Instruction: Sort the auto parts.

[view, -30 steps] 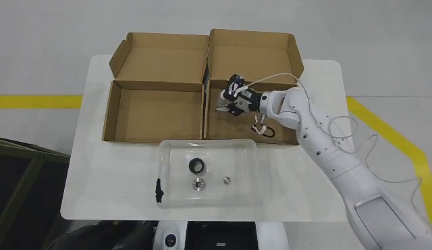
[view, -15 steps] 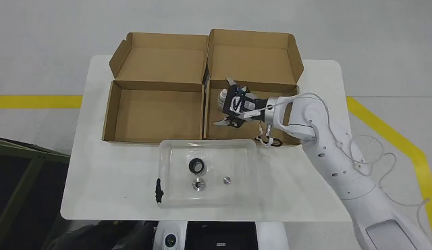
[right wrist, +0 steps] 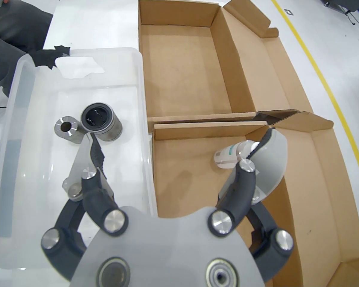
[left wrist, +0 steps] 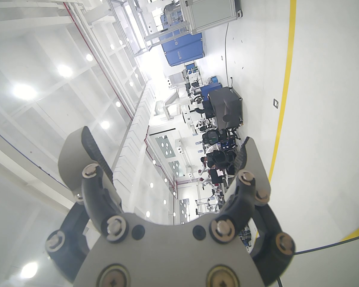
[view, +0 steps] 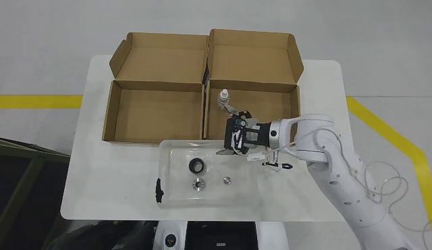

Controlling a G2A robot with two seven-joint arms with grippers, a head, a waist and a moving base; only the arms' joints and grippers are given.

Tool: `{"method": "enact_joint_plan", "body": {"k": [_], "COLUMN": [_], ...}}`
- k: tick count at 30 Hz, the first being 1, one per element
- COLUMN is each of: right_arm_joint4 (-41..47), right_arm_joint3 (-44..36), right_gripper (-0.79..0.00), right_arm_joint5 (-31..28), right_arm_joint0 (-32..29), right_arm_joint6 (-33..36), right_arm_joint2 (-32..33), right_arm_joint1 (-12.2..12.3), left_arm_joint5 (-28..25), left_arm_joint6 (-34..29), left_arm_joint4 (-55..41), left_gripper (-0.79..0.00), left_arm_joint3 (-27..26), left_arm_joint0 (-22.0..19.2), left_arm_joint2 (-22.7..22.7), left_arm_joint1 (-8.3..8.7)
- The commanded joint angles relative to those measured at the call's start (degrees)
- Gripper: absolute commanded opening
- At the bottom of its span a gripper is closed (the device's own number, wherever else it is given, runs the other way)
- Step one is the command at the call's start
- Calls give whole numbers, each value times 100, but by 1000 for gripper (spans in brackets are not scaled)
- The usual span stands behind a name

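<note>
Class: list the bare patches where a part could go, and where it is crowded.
Free: the empty cardboard box; the second box's floor past its small bottle; the table left of the clear bin. Crowded: the bin's middle, holding three metal parts, and its far rim, under the right gripper.

The right arm extends forward and inward, elbow bent, wrist level; the right gripper has its jaws spread wide. The left gripper tilts upward, jaws likewise apart.
</note>
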Motion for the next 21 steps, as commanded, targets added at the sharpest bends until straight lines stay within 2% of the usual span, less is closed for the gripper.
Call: {"method": "enact_joint_plan", "body": {"k": [1, 10, 21], "right_arm_joint4": [40, 117, 299], "right_arm_joint3": [-84, -487, -677], "right_gripper": [0, 0, 0], "right_arm_joint5": [-31, -353, -524], "right_arm_joint0": [-147, -628, -951], "right_arm_joint6": [92, 542, 901], "right_arm_joint2": [44, 43, -395], "right_arm_joint1": [34, 169, 253], "left_arm_joint5": [0, 0, 0], "left_arm_joint6": [0, 0, 0], "left_arm_joint4": [0, 0, 0], "left_gripper": [0, 0, 0], "left_arm_joint3": [0, 0, 0], "left_arm_joint0": [0, 0, 0], "left_arm_joint2": [0, 0, 0], "left_arm_joint1": [0, 0, 0]}}
